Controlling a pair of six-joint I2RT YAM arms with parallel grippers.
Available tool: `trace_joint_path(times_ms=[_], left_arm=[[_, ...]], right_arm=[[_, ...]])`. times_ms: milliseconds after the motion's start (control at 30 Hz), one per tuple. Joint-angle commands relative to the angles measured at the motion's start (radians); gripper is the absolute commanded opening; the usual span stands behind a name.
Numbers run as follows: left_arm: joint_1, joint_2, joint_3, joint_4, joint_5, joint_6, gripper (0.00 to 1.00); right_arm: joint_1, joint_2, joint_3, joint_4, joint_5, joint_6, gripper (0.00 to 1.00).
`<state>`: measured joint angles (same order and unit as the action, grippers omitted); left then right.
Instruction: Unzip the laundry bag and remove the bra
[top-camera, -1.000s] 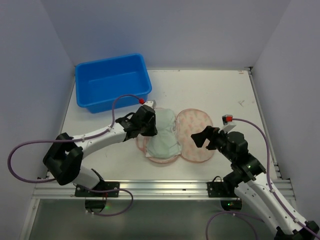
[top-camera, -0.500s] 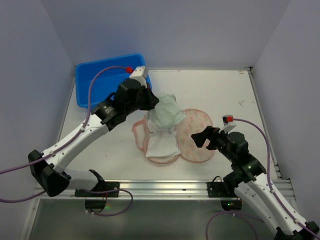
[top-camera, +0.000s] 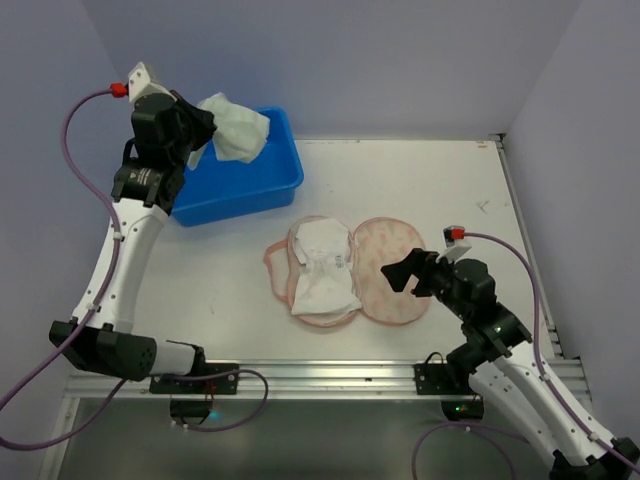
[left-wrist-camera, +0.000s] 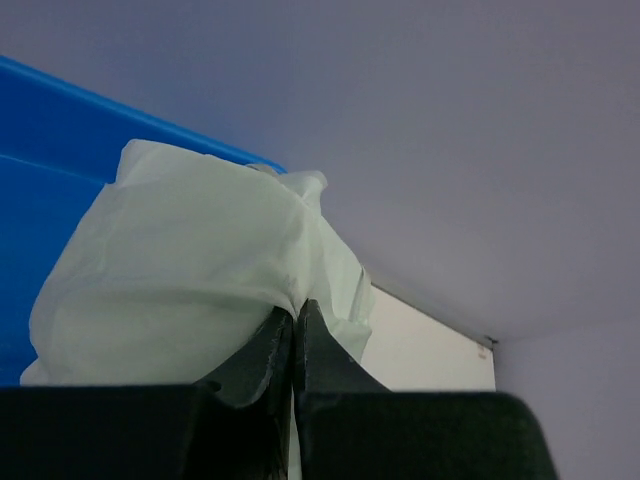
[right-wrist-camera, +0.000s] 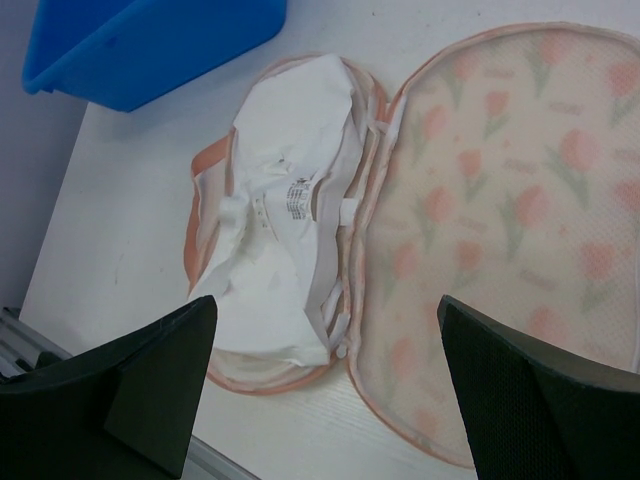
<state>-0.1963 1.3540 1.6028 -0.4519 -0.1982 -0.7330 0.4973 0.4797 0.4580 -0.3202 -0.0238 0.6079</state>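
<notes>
The laundry bag (top-camera: 392, 272) lies unzipped and spread flat at the table's middle, flower-print half on the right. A white padded garment (top-camera: 322, 268) lies in its left half. My left gripper (top-camera: 203, 140) is shut on a pale green bra (top-camera: 236, 128) and holds it high over the blue tub (top-camera: 240, 180). In the left wrist view the jaws (left-wrist-camera: 297, 306) pinch the bra's fabric (left-wrist-camera: 180, 260). My right gripper (top-camera: 405, 275) is open and empty, well above the bag's right half. The right wrist view shows the bag (right-wrist-camera: 500, 200) and white garment (right-wrist-camera: 290, 230) between its jaws (right-wrist-camera: 328, 305).
The blue tub stands at the back left of the table, seen also in the left wrist view (left-wrist-camera: 40, 150) and the right wrist view (right-wrist-camera: 150, 40). Grey walls close in the table on three sides. A metal rail (top-camera: 300, 375) runs along the near edge.
My left arm has lifted the pale green bra out of the bag and carried it up and back-left over the blue tub. The right arm has not moved.
</notes>
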Motion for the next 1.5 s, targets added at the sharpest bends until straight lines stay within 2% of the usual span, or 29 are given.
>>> trace_joint_path(times_ms=[0,67,167,300,400,433,467,633,667,733,767,867,967,1133,1300,1467], left_arm=[[0.089,0.051,-0.068,0.13,-0.035,-0.17,0.0],[0.115,0.085,-0.099,0.183,-0.043,-0.245,0.0],[0.146,0.128,-0.17,0.307,-0.087,-0.273,0.0],[0.161,0.244,-0.182,0.357,-0.139,-0.281,0.0],[0.166,0.322,-0.24,0.477,-0.086,-0.283,0.03],[0.167,0.344,-0.256,0.517,-0.061,-0.273,0.07],[0.166,0.37,-0.257,0.519,-0.04,-0.279,0.18],[0.164,0.499,-0.306,0.558,0.062,-0.312,0.45],[0.163,0.505,-0.317,0.565,0.071,-0.309,0.58],[0.161,0.51,-0.323,0.575,0.124,-0.287,0.76],[0.158,0.504,-0.317,0.564,0.14,-0.257,0.88],[0.134,0.436,-0.29,0.51,0.167,-0.173,1.0],[0.103,0.334,-0.261,0.411,0.187,-0.053,1.0],[-0.034,0.165,-0.264,0.193,0.238,0.151,1.0],[-0.152,0.007,-0.473,0.119,0.409,0.231,1.0],[-0.342,-0.061,-0.613,0.11,0.411,0.224,0.95]], right_arm=[[0.0,0.026,0.051,0.041,-0.03,-0.013,0.93],[0.001,0.033,0.054,0.047,-0.034,-0.016,0.93],[0.0,0.042,0.051,0.055,-0.033,-0.023,0.93],[0.0,0.06,0.047,0.059,-0.036,-0.042,0.93],[0.0,0.079,0.045,0.061,-0.036,-0.057,0.94],[0.0,0.088,0.045,0.066,-0.036,-0.059,0.94],[-0.002,0.091,0.045,0.067,-0.036,-0.06,0.94],[0.0,0.112,0.047,0.081,-0.059,-0.068,0.94],[0.0,0.117,0.047,0.082,-0.062,-0.068,0.94],[0.0,0.119,0.047,0.081,-0.067,-0.068,0.94],[0.0,0.116,0.047,0.081,-0.067,-0.068,0.94],[0.0,0.109,0.045,0.081,-0.067,-0.066,0.94],[0.0,0.102,0.048,0.082,-0.068,-0.066,0.94],[0.0,0.091,0.047,0.082,-0.047,-0.069,0.94],[0.0,0.085,0.036,0.081,-0.018,-0.056,0.95],[0.0,0.088,0.018,0.09,-0.019,-0.036,0.95]])
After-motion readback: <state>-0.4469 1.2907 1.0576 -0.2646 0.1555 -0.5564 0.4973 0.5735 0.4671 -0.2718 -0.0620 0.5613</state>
